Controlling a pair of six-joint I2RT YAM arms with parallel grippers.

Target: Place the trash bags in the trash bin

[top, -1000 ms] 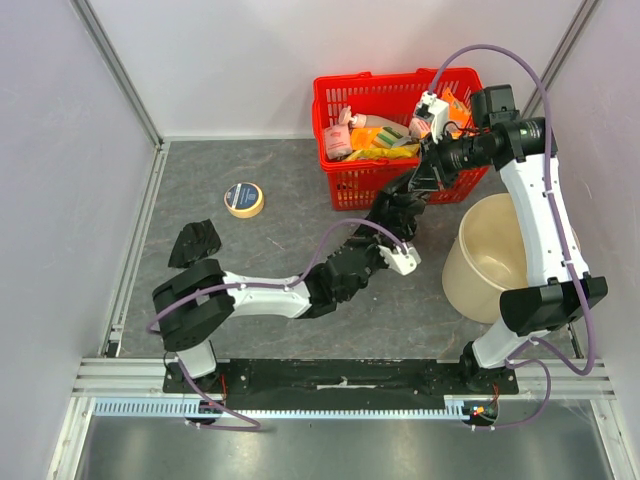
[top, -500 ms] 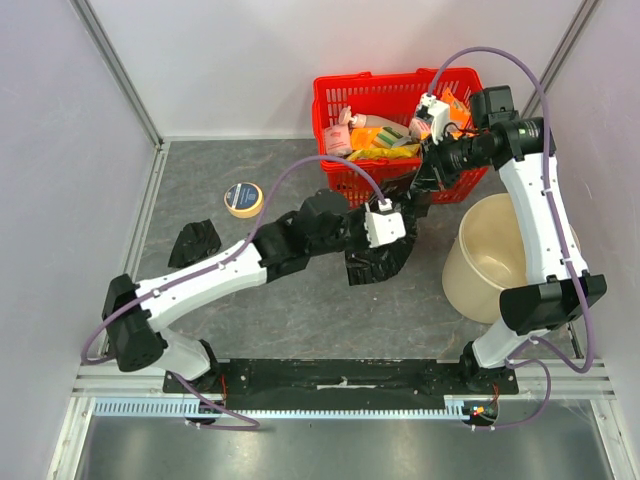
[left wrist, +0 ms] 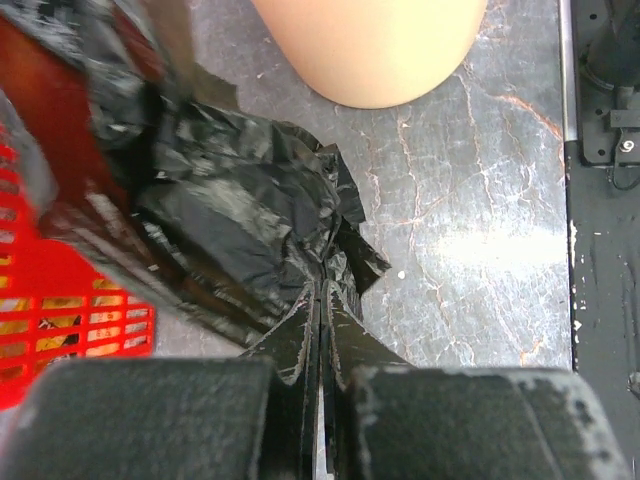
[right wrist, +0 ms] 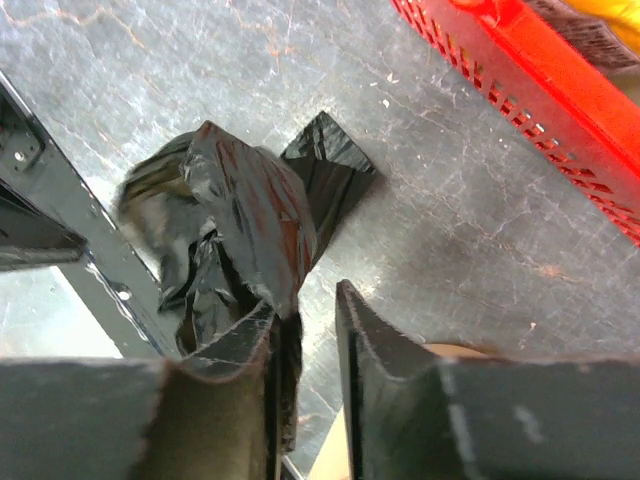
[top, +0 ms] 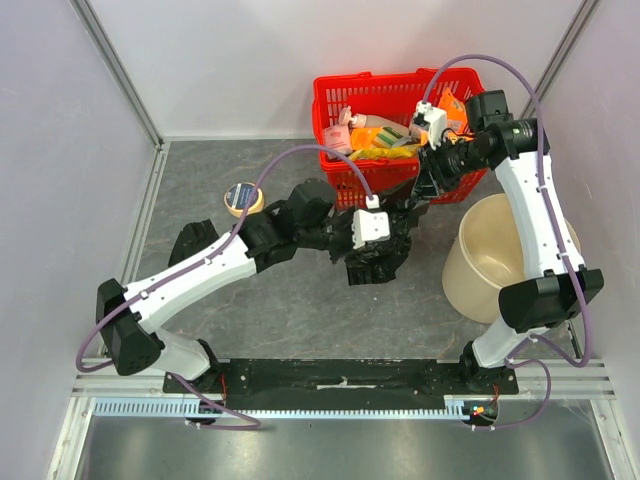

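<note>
A crumpled black trash bag (top: 372,262) hangs just above the floor in front of the red basket, and my left gripper (top: 392,232) is shut on its top. In the left wrist view the jaws (left wrist: 322,285) pinch the bag's film (left wrist: 250,220). My right gripper (top: 420,195) stands just right of it, open; in the right wrist view (right wrist: 305,300) the bag (right wrist: 250,210) lies against the left finger only. The beige trash bin (top: 500,262) stands at the right, and its wall (left wrist: 370,50) shows beyond the bag. A second black trash bag (top: 190,240) lies at the left, partly behind my left arm.
A red plastic basket (top: 345,185) full of packets stands at the back, right behind both grippers. A roll of tape (top: 238,197) lies on the floor at the left. White walls and metal rails close in the floor on three sides.
My left arm stayed shut on the bag, rose a little and drew slightly toward the front. The right gripper's jaws, shut on the bag before, have parted.
</note>
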